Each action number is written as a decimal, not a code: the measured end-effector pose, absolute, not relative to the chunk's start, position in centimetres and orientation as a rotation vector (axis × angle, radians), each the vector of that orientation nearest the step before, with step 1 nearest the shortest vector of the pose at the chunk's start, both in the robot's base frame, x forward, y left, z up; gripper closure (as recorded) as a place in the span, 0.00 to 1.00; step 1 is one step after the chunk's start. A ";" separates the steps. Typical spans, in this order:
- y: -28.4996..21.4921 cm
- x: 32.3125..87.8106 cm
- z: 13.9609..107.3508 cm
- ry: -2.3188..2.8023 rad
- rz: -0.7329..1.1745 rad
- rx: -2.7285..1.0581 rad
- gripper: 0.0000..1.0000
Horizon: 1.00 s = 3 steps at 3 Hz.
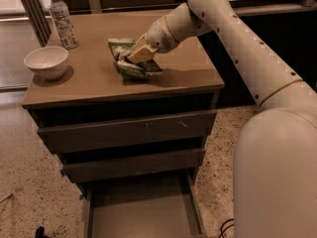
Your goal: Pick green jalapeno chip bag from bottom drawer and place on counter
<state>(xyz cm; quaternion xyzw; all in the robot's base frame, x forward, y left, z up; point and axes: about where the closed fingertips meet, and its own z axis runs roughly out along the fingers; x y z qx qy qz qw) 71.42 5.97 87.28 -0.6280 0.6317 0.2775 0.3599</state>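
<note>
Sitting on the tan surface is the green jalapeno chip bag, about mid-top and a bit crumpled. The pincer is right down on the bag's upper side, with the white arm reaching in from the right. Honestly can't tell if it's clamped on the bag or loose. The bottom drawer is pulled out below the two closed ones. A white bowl sits near the left edge, and a water bottle stands upright behind it at the back-left corner.
</note>
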 end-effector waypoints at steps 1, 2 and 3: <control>6.0 71.4 87.3 1.628 0.715 -1.619 0.81; 6.0 71.4 87.3 1.628 0.715 -1.619 0.58; 6.0 71.4 87.3 1.628 0.716 -1.619 0.34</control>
